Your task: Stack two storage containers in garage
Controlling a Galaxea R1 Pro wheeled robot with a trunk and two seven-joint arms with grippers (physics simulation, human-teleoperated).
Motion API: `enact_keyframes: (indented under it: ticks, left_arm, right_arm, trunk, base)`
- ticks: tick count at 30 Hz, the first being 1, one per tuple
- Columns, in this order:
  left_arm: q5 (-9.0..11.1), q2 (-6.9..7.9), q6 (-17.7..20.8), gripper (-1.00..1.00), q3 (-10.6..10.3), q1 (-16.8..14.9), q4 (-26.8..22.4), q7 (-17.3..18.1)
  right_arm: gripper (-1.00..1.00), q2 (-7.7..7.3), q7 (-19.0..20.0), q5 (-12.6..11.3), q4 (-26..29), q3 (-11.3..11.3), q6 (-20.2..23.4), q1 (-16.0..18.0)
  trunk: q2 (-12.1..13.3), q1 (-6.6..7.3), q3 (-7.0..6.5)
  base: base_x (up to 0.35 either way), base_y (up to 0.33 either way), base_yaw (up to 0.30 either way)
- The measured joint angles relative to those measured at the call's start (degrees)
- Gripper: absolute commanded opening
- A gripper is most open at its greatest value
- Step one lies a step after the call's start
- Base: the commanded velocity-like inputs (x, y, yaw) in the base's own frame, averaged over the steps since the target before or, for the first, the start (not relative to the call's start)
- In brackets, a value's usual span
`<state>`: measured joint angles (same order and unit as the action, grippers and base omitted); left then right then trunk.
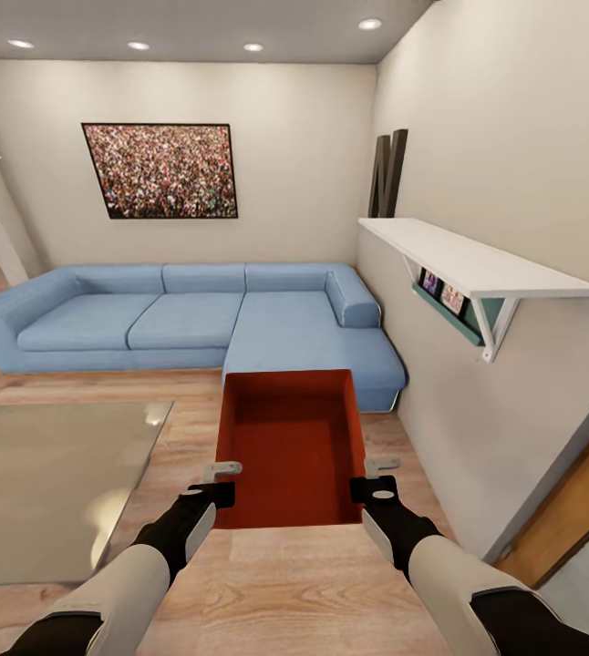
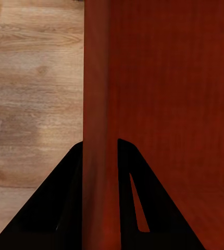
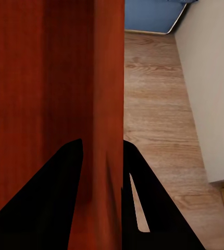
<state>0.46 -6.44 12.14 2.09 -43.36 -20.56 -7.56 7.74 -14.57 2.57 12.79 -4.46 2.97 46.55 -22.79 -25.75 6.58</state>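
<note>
The red box hides the near end of the blue sofa and the wood floor beneath it. The glass tabletop runs off the left edge. The small pictures under the white shelf are too small to read.

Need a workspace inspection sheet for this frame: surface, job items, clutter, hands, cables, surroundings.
Surface: light wood-plank floor, glass-topped table at left.
Job's things: one red-orange storage container held level above the floor, empty.
Clutter: nothing seen.
Hands: left hand and right hand each clamp a side wall of the container.
Cables: nothing seen.
Surroundings: blue corner sofa, framed picture, white wall shelf.
</note>
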Motion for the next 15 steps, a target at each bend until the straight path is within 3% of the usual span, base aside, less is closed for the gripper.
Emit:
enact_keyframes:
  ticks: [15]
  left_arm:
    - [-0.4,0.0,0.0,-1.0,0.3,0.0,0.0,0.2]
  right_arm:
    - [-1.0,0.04,0.0,0.1,0.0,0.1,0.0,0.0]
  trunk:
    - [0.0,0.0,-1.37]
  base:
    - [0.0,0.0,0.0]
